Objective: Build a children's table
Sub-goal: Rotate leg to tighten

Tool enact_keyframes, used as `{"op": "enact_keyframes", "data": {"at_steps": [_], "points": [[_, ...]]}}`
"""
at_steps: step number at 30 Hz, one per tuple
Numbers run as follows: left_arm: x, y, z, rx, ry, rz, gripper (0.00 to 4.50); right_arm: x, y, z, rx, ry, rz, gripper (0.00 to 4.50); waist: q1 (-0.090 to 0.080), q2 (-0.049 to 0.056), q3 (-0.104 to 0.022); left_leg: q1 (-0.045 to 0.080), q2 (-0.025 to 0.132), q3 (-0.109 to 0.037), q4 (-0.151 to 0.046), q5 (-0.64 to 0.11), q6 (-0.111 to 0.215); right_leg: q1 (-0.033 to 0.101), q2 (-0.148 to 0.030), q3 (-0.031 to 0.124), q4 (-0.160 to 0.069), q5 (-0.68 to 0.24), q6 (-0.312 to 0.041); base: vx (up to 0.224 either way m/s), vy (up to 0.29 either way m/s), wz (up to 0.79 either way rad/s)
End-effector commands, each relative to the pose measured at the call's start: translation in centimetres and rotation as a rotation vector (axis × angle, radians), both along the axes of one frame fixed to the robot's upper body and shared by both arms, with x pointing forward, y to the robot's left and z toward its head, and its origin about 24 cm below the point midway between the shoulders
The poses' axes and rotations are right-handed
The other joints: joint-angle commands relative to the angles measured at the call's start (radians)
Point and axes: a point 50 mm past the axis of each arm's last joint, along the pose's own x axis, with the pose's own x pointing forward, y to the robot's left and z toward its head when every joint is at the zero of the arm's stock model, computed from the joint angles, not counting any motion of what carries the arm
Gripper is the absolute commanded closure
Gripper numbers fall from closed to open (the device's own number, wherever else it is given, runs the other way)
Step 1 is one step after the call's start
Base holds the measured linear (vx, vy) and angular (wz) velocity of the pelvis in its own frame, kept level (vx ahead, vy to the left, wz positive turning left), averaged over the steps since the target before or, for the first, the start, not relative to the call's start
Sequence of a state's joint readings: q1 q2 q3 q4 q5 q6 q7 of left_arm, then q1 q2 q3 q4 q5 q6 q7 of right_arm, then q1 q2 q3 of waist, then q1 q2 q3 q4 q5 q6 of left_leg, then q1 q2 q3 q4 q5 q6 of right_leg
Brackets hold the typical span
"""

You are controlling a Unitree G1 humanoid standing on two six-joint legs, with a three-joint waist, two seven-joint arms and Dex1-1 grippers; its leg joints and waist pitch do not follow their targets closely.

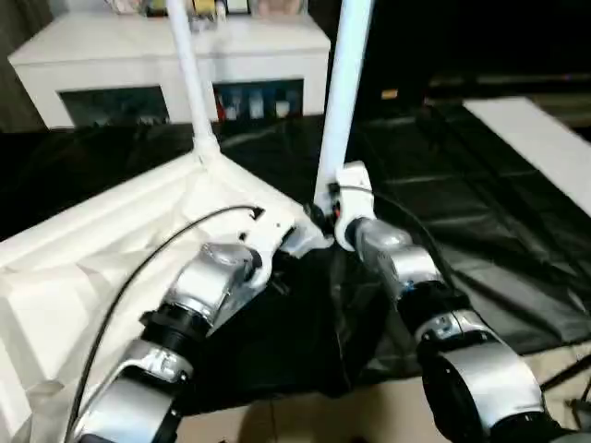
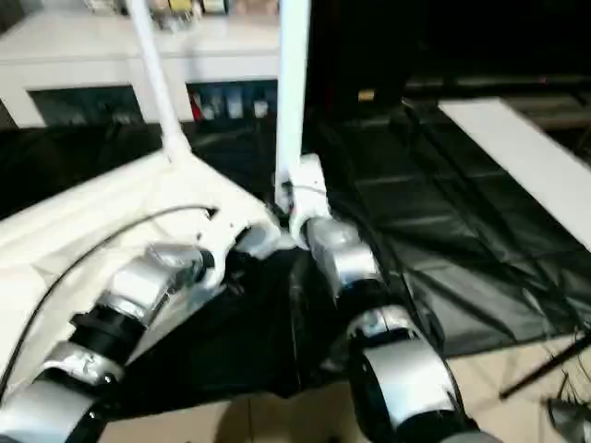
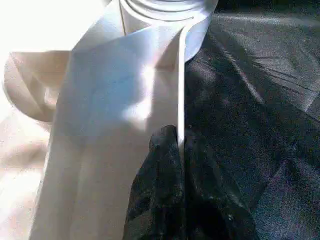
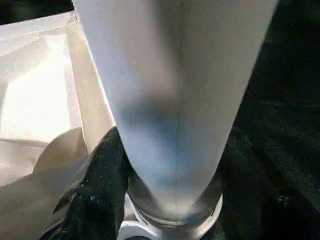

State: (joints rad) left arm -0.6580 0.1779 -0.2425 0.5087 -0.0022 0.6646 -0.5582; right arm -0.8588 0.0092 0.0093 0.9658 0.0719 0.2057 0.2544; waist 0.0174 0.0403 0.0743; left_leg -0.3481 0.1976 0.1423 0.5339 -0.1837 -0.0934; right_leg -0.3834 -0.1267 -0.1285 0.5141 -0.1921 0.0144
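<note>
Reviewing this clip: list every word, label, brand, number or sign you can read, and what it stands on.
None can be read.
Bottles behind the cabinet glass doors: any labels are too small and blurred.
Items on the cabinet top: too blurred.
Tabletop, legs, black floor sheet: no print visible.

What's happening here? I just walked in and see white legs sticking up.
A humanoid robot is assembling a children's table. The white tabletop lies underside up on black sheeting. One leg already stands in a far corner socket. The right gripper has its fingers around the base of a second leg at the near corner socket. The left gripper is closed on the tabletop's edge beside that corner, steadying it. A white cabinet stands behind.
</note>
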Motion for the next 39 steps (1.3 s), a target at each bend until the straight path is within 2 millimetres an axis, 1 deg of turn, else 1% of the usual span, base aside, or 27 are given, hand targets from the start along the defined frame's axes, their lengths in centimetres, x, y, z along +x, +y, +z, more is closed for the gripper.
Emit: {"op": "enact_keyframes", "data": {"at_steps": [1, 3, 4, 5, 6, 7, 8, 9, 10, 11, 12, 13, 14, 15, 16, 17, 18, 19, 20, 21, 22, 23, 24, 25, 26, 28, 39], "points": [[0.9, 0.1, 1.3, -0.002, -0.06, 0.013, 4.5, -1.0, 0.2, -2.2, -0.009, 0.119, 0.026, 1.88, -0.004, 0.003, -0.048, 0.046, 0.007, -0.001, -0.063, -0.67, 0.001, 0.007, -0.026, -0.007, -0.101, -0.638, -0.03, 0.0, 0.0, 0.0], [0.9, 0.1, 1.4, -0.002, -0.061, 0.014, 4.5, -0.9, 0.2, -2.0, -0.004, 0.113, 0.026, 1.88, -0.005, 0.005, -0.044, 0.027, 0.013, -0.005, -0.07, -0.636, 0.007, 0.027, -0.026, -0.02, -0.101, -0.622, -0.016, 0.0, 0.0, 0.0], [0.9, 0.2, 1.4, -0.003, -0.062, 0.014, 4.5, -0.8, 0.2, -1.8, 0.003, 0.108, 0.029, 1.88, -0.002, 0.015, -0.043, 0.014, 0.031, -0.01, -0.089, -0.68, 0.002, 0.044, -0.021, -0.018, -0.074, -0.56, -0.022, 0.0, 0.0, 0.0], [1.0, 0.2, 1.4, -0.003, -0.063, 0.015, 4.5, -0.7, 0.2, -1.4, 0.01, 0.099, 0.035, 1.88, 0.008, 0.019, -0.042, 0.005, 0.049, -0.008, -0.113, -0.743, -0.01, 0.054, -0.015, -0.001, -0.035, -0.482, -0.047, 0.0, 0.0, 0.0], [1.0, 0.3, 1.4, -0.002, -0.062, 0.015, 4.5, -0.6, 0.3, -1.2, 0.023, 0.09, 0.044, 1.88, 0.013, 0.019, -0.042, 0.009, 0.052, -0.003, -0.12, -0.765, -0.017, 0.049, -0.012, 0.007, -0.027, -0.456, -0.063, 0.0, 0.0, 0.0], [1.0, 0.4, 1.3, -0.002, -0.062, 0.015, 4.5, -0.5, 0.3, -0.9, 0.044, 0.081, 0.053, 1.88, 0.015, 0.007, -0.039, 0.032, 0.037, 0.008, -0.107, -0.764, -0.024, 0.022, -0.012, 0.011, -0.05, -0.499, -0.077, 0.0, 0.0, 0.0], [1.0, 0.4, 1.3, -0.002, -0.062, 0.015, 4.5, -0.5, 0.4, -0.8, 0.048, 0.079, 0.055, 1.88, 0.014, -0.001, -0.038, 0.051, 0.02, 0.013, -0.084, -0.728, -0.022, 0.001, -0.018, 0.004, -0.079, -0.573, -0.067, 0.0, 0.0, 0.0], [1.0, 0.4, 1.3, -0.002, -0.061, 0.014, 4.5, -0.4, 0.4, -0.6, 0.063, 0.073, 0.06, 1.68, 0.012, -0.011, -0.036, 0.056, -0.004, 0.013, -0.043, -0.603, -0.006, -0.007, -0.038, -0.017, -0.117, -0.705, -0.03, 0.0, 0.0, 0.0], [1.0, 0.5, 1.3, -0.001, -0.061, 0.014, 4.5, -0.4, 0.5, -0.5, 0.07, 0.068, 0.068, 1.55, 0.011, -0.002, -0.037, 0.032, 0.0, 0.008, -0.043, -0.54, 0.006, 0.02, -0.042, -0.032, -0.119, -0.72, 0.004, 0.0, 0.0, 0.0], [1.0, 0.6, 1.4, -0.001, -0.062, 0.014, 4.5, -0.4, 0.5, -0.2, 0.079, 0.061, 0.08, 1.48, 0.008, 0.019, -0.037, 0.02, 0.024, -0.003, -0.066, -0.601, -0.002, 0.039, -0.034, -0.038, -0.099, -0.637, 0.006, 0.0, 0.0, 0.0], [1.1, 0.6, 1.4, -0.001, -0.062, 0.014, 4.5, -0.4, 0.5, -0.2, 0.08, 0.059, 0.083, 1.45, 0.007, 0.024, -0.037, 0.002, 0.04, -0.012, -0.087, -0.654, -0.004, 0.061, -0.026, -0.034, -0.067, -0.562, -0.003, 0.0, 0.0, 0.0], [1.1, 0.7, 1.4, -0.001, -0.062, 0.013, 4.5, -0.4, 0.5, -0.1, 0.08, 0.055, 0.089, 1.35, 0.027, 0.035, -0.037, -0.04, 0.083, -0.02, -0.151, -0.783, -0.009, 0.104, -0.01, 0.006, 0.066, -0.356, -0.051, 0.0, 0.0, 0.0], [1.1, 0.7, 1.5, -0.002, -0.063, 0.01, 4.5, -0.3, 0.5, 0.1, 0.08, 0.043, 0.093, 1.35, 0.051, 0.046, -0.041, -0.038, 0.092, -0.005, -0.172, -0.833, -0.022, 0.098, -0.001, 0.022, 0.104, -0.249, -0.09, 0.0, 0.0, 0.0], [1.1, 0.7, 1.5, -0.002, -0.063, 0.01, 4.5, -0.3, 0.5, 0.1, 0.08, 0.043, 0.093, 1.22, 0.036, -0.007, -0.031, 0.017, 0.057, 0.024, -0.144, -0.795, -0.017, 0.033, 0.005, 0.047, 0.042, -0.342, -0.102, -0.011, -0.073, 0.09], [1.1, 0.8, 1.5, -0.003, -0.063, 0.008, 4.5, -0.2, 0.5, 0.3, 0.08, 0.036, 0.094, 1.11, 0.05, -0.057, -0.029, 0.125, -0.041, 0.049, 0.047, -0.468, -0.01, -0.093, -0.036, 0.021, -0.141, -0.842, -0.011, 0.088, -0.077, 0.23], [1.2, 0.8, 1.6, -0.003, -0.064, 0.005, 4.5, -0.2, 0.4, 0.4, 0.078, 0.029, 0.096, 1.11, 0.046, -0.06, -0.023, 0.102, -0.044, 0.043, 0.071, -0.343, 0.02, -0.084, -0.067, 0.043, -0.147, -0.964, 0.012, 0.168, -0.062, -0.11], [1.2, 0.8, 1.6, -0.004, -0.065, 0.002, 4.5, -0.2, 0.4, 0.5, 0.081, 0.019, 0.103, 1.11, 0.063, -0.043, -0.047, -0.025, -0.011, 0.005, 0.004, -0.162, 0.049, 0.062, -0.107, 0.076, -0.062, -0.859, -0.003, 0.14, -0.022, -0.2], [1.2, 0.8, 1.6, -0.004, -0.065, 0.002, 4.5, -0.2, 0.4, 0.5, 0.081, 0.019, 0.103, 1.11, 0.08, -0.012, -0.073, -0.022, 0.015, 0.003, -0.04, -0.103, 0.024, 0.052, -0.056, 0.054, -0.029, -0.551, -0.031, 0.103, 0.016, -0.41], [1.2, 0.8, 1.6, -0.005, -0.066, -0.002, 4.5, -0.1, 0.4, 0.7, 0.087, 0.014, 0.114, 1.11, 0.072, -0.014, -0.075, -0.015, 0.018, 0.004, -0.039, -0.095, 0.014, 0.038, -0.04, 0.051, -0.014, -0.402, -0.066, 0.0, 0.0, 0.0], [1.3, 0.8, 1.6, -0.008, -0.067, -0.004, 4.5, -0.1, 0.3, 0.8, 0.093, 0.01, 0.12, 1.11, 0.069, -0.01, -0.065, -0.008, 0.018, 0.014, -0.045, -0.178, -0.005, 0.024, -0.02, 0.052, -0.008, -0.28, -0.143, 0.0, 0.0, 0.0], [1.3, 0.9, 1.7, -0.01, -0.068, -0.005, 4.5, -0.1, 0.3, 0.9, 0.097, 0.008, 0.123, 1.11, 0.061, -0.018, -0.054, 0.005, 0.011, 0.021, -0.045, -0.326, -0.009, 0.011, -0.011, 0.051, -0.02, -0.383, -0.167, 0.0, 0.0, 0.0], [1.3, 0.9, 1.7, -0.011, -0.068, -0.006, 4.5, -0.1, 0.2, 1.0, 0.097, 0.007, 0.123, 1.11, 0.058, -0.021, -0.053, 0.013, 0.007, 0.023, -0.041, -0.377, -0.007, 0.005, -0.011, 0.049, -0.027, -0.453, -0.16, 0.0, 0.0, 0.0], [1.3, 0.9, 1.7, -0.011, -0.069, -0.007, 4.5, -0.1, 0.2, 1.0, 0.095, 0.005, 0.124, 1.11, 0.057, -0.02, -0.058, 0.023, 0.005, 0.025, -0.036, -0.396, -0.001, 0.002, -0.017, 0.053, -0.035, -0.494, -0.151, 0.0, 0.0, 0.0], [1.3, 0.9, 1.7, -0.011, -0.07, -0.007, 4.5, 0.0, 0.1, 1.0, 0.093, 0.003, 0.124, 1.11, 0.054, -0.019, -0.058, 0.01, 0.008, 0.022, -0.041, -0.379, 0.008, 0.01, -0.015, 0.053, -0.032, -0.473, -0.149, 0.0, 0.0, 0.0], [1.3, 0.8, 1.7, -0.012, -0.07, -0.008, 4.5, 0.0, 0.0, 1.0, 0.093, 0.001, 0.125, 1.11, 0.053, -0.021, -0.059, 0.007, 0.008, 0.022, -0.042, -0.369, 0.012, 0.012, -0.014, 0.052, -0.031, -0.465, -0.141, 0.0, 0.0, 0.0], [1.3, 0.8, 1.7, -0.014, -0.071, -0.009, 4.5, 0.0, 0.0, 1.1, 0.117, 0.001, 0.128, 1.11, 0.054, -0.025, -0.062, 0.008, 0.007, 0.025, -0.039, -0.343, 0.018, 0.013, -0.015, 0.054, -0.031, -0.454, -0.142, 0.0, 0.0, 0.0], [1.2, 0.7, 1.6, -0.026, -0.066, -0.028, 4.5, 0.2, -0.2, 1.4, 0.136, 0.0, 0.135, 2.09, 0.059, -0.027, -0.069, -0.004, 0.009, 0.027, -0.034, -0.262, 0.026, 0.024, -0.014, 0.055, -0.015, -0.377, -0.171, 0.0, 0.0, 0.0]]}}
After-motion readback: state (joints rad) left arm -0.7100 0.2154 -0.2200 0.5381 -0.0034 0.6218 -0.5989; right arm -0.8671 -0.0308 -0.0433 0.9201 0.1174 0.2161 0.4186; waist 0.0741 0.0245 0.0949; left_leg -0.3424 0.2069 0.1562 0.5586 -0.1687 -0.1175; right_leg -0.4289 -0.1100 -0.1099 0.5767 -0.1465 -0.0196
